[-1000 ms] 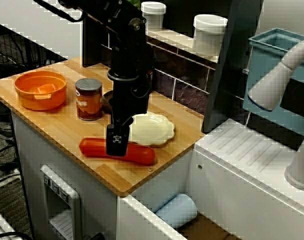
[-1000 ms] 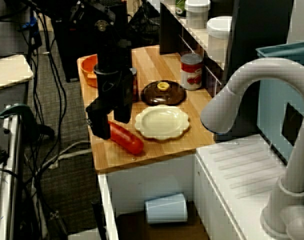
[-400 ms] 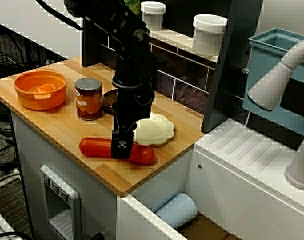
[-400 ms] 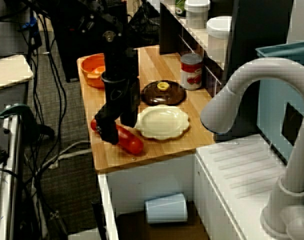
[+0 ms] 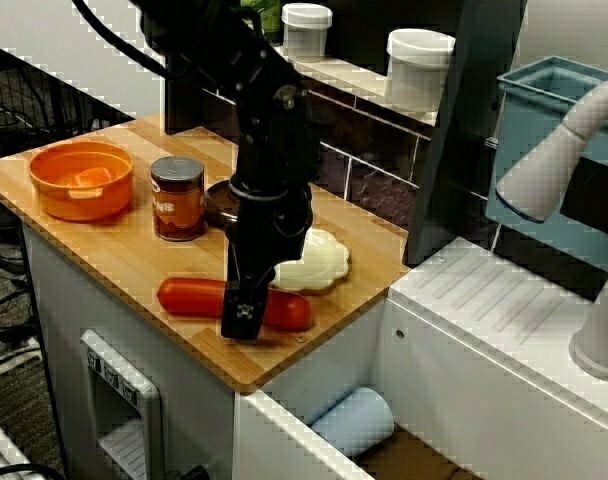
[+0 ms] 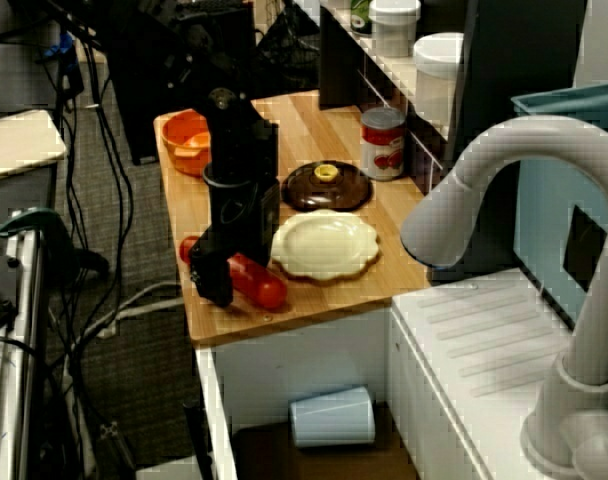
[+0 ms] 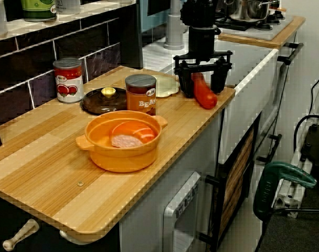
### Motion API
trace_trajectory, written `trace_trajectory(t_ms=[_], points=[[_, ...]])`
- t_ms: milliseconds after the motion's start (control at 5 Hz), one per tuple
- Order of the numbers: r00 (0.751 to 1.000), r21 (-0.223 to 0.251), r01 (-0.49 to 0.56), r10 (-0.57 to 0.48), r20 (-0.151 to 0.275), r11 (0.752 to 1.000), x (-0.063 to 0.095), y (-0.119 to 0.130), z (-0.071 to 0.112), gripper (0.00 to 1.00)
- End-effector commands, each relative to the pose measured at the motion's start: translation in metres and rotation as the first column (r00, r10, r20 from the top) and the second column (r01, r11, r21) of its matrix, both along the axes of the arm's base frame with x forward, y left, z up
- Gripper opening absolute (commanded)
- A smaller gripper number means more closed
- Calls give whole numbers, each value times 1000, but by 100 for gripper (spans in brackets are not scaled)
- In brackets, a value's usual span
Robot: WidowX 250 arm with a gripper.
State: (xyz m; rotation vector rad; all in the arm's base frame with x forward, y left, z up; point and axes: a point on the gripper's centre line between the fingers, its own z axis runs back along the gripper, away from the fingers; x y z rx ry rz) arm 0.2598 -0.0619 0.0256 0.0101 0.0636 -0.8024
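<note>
A red sausage [image 5: 189, 296] [image 6: 262, 286] [image 7: 204, 94] lies near the front edge of the wooden counter [image 5: 134, 262]. My black gripper [image 5: 248, 302] [image 6: 234, 264] [image 7: 202, 83] is lowered over its middle. In the view along the counter the fingers [image 7: 218, 80] stand wide apart, one on each side of the sausage, so the gripper is open. Whether the pads touch the sausage I cannot tell. A cream scalloped plate [image 5: 320, 260] [image 6: 324, 244] [image 7: 168, 84] sits just behind the gripper.
A brown bean can [image 5: 177, 197] [image 7: 140, 93], an orange pot [image 5: 81, 178] [image 7: 123, 139], a dark lid [image 6: 326, 185] and a tomato can [image 6: 383, 142] stand farther back. A white faucet [image 6: 484, 200] rises on the sink side. A pale cup [image 6: 332, 415] lies below the counter.
The gripper has come down and shifted toward the counter's front edge, so its fingers now straddle the sausage. The sausage and the other things have stayed put.
</note>
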Motion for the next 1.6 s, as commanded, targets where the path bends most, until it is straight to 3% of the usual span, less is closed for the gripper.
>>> trace_trajectory(t_ms=[0, 600, 1200, 1400], points=[[1000, -6, 6, -6, 24, 1000, 5, 3, 8, 0], [999, -94, 5, -1, 40, 996, 15, 14, 54, 0], [983, -67, -135, 143, 118, 989, 58, 22, 40, 0], [977, -51, -172, 177, 119, 984, 74, 21, 39, 0]])
